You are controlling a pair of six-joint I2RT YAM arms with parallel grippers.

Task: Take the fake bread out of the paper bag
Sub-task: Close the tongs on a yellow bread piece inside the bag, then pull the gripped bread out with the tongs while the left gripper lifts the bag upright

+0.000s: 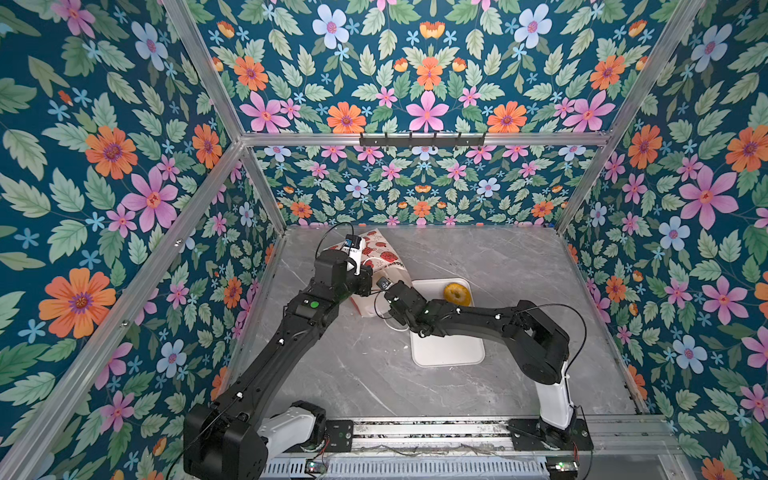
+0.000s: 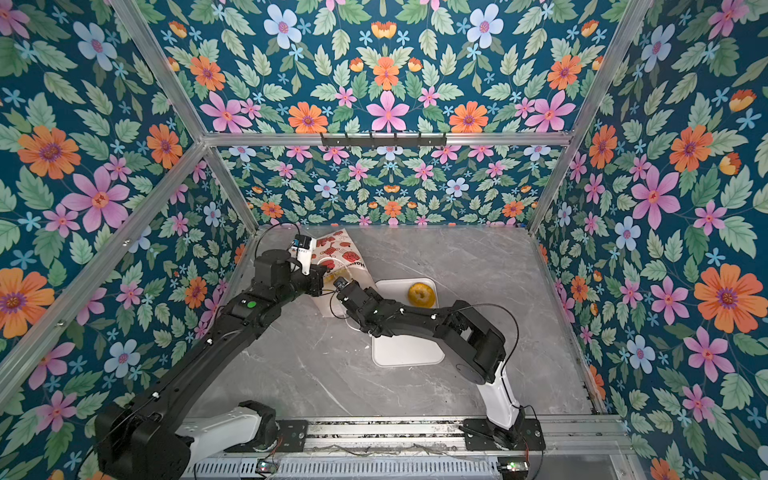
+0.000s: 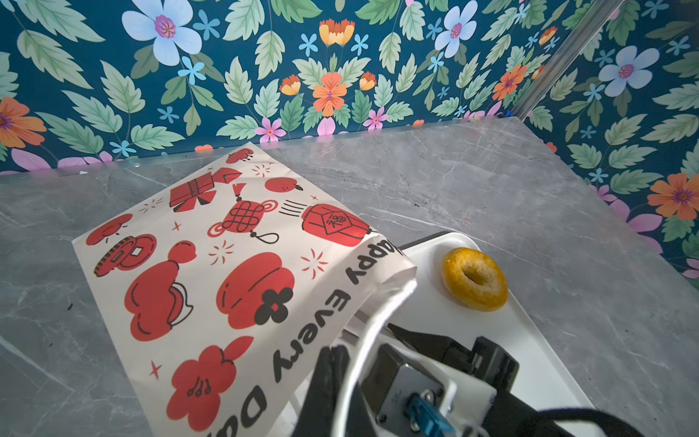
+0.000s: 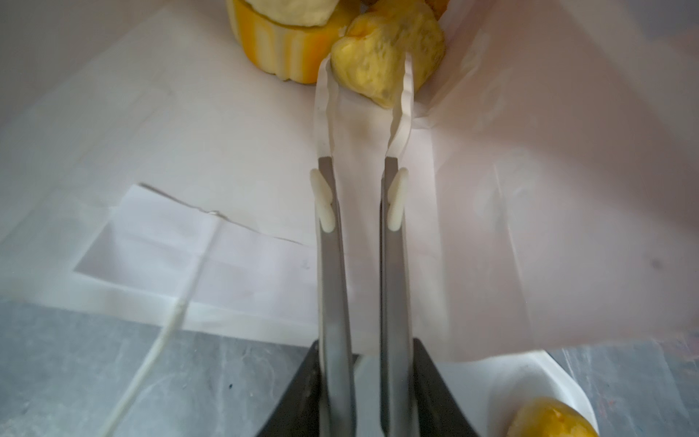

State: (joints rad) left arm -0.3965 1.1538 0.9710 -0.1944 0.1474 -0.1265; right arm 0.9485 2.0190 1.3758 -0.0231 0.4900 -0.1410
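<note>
One yellow toy pastry [image 4: 382, 45] sits between the still closing fingertips [image 4: 324, 90] of the right gripper [image 4: 365, 72] deep inside the paper bag [image 3: 227, 265] lying on the desk [image 3: 491, 181], whose raised mouth the left gripper [image 3: 355, 363] clamps tightly.

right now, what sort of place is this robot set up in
Most likely a staged robot test cell, not a real kitchen: an aluminium frame lined with floral wallpaper, two arms mounted on a rail at a marble-look table, and a paper bag of toy bread.
</note>
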